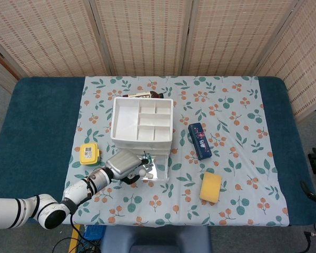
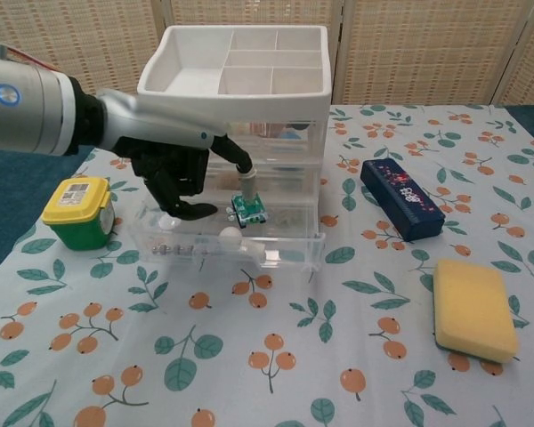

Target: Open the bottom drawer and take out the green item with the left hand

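The green item (image 2: 248, 210) is small and boxy, with white edging and a pale patch on its face, tilted in the open bottom drawer (image 2: 249, 249). The left hand (image 2: 180, 176) reaches in from nine o'clock, a long fingertip at it and the thumb apart, other fingers curled below.
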